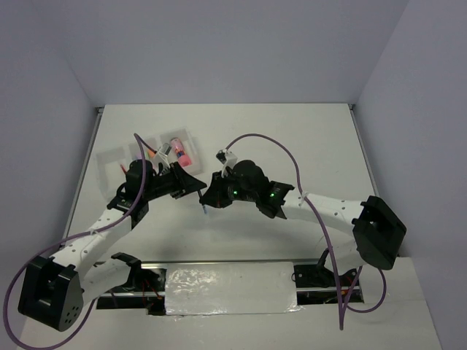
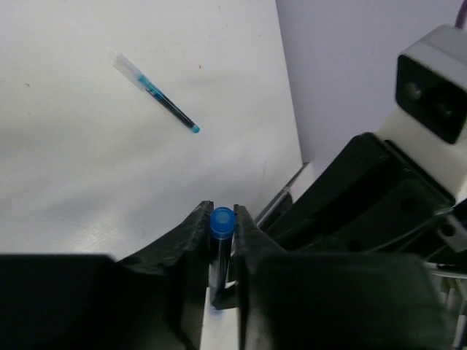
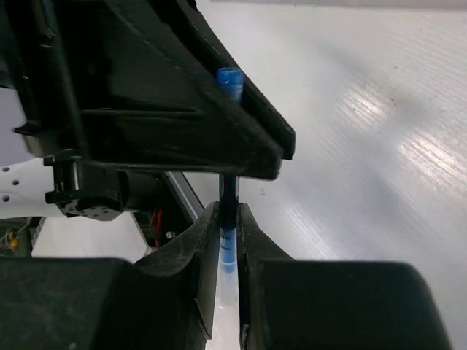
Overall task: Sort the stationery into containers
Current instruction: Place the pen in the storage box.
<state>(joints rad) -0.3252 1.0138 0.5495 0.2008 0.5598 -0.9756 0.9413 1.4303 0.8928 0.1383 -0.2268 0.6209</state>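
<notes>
While the tray [image 1: 111, 154] at the far left of the table [image 2: 73, 182] already holds a pink-red marker [image 1: 179, 152] in its right-hand compartment, most of the sorting looks unfinished. An orange thing [image 1: 150, 154] shows in the middle compartment next to the left arm's cable, but it is too covered to name. I can make out a red pen in the left compartment.

Just right of the tray, the left gripper [image 2: 222, 235] is closing its jaws around the capped end of a blue pen [image 2: 222, 219], which stands upright between the fingers above the table. Right beside it, nose to nose, the right gripper [image 3: 228, 219] pinches the same pen lower down, on its clear barrel. Both arms meet at one pen in mid-air near the middle of the table, so I judge this to be a hand-over toward the tray side, with the pen not yet in any compartment.

A second pen [image 2: 157, 95], with a clear barrel and blue ink, lies loose on the table well apart from both grippers and has yet to be picked up. No other stationery shows outside the tray, though the arms hide part of the surface, so I cannot tell how many pieces remain
</notes>
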